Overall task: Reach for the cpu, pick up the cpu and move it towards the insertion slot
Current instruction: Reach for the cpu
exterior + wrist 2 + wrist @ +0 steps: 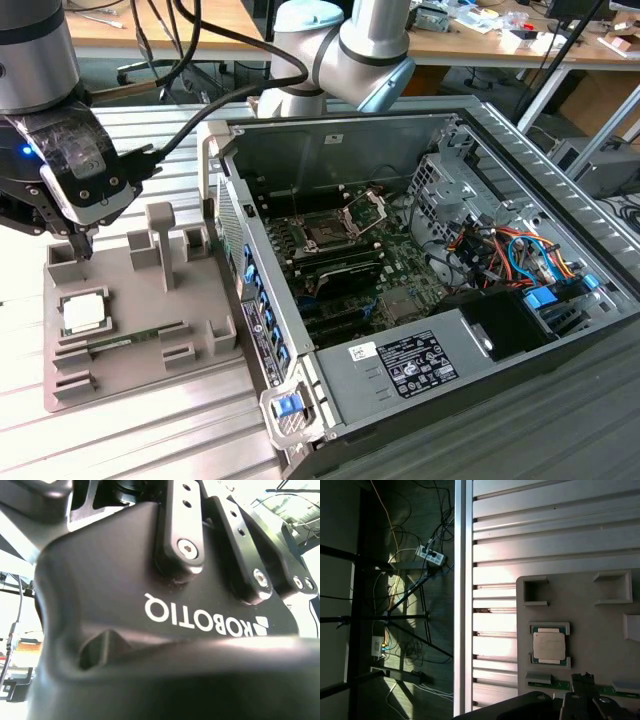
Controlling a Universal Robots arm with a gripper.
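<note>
Silvery-white on top, the small thin square cpu (pixel 83 312) lies flat in a shallow seat of the grey plastic tray (pixel 125 285), on the tray's side toward the exterior view's left. Raised grey plastic blocks (pixel 160 240) stand on the far part of the tray, beyond the cpu. The tray rests on the ribbed aluminium table (pixel 150 425).

We find the black gripper (pixel 83 248) hanging over the tray's far corner at the exterior view's left. It is just beyond the cpu and apart from it. The gripper is closed. The cpu sits in its seat, unlifted. In the first wrist view we see the cpu (pixel 549 645) from above, with a green edge showing at its corners.

The insertion slot (pixel 327 232), a square socket with a dark centre and a shiny metal frame, sits on the green circuit board (pixel 400 265). The board lies inside the open grey metal computer case (pixel 330 150), to the exterior view's right of the tray. Long black memory slots (pixel 345 275) run along the near side of the insertion slot. We note that the insertion slot is well apart from both cpu and gripper.
</note>
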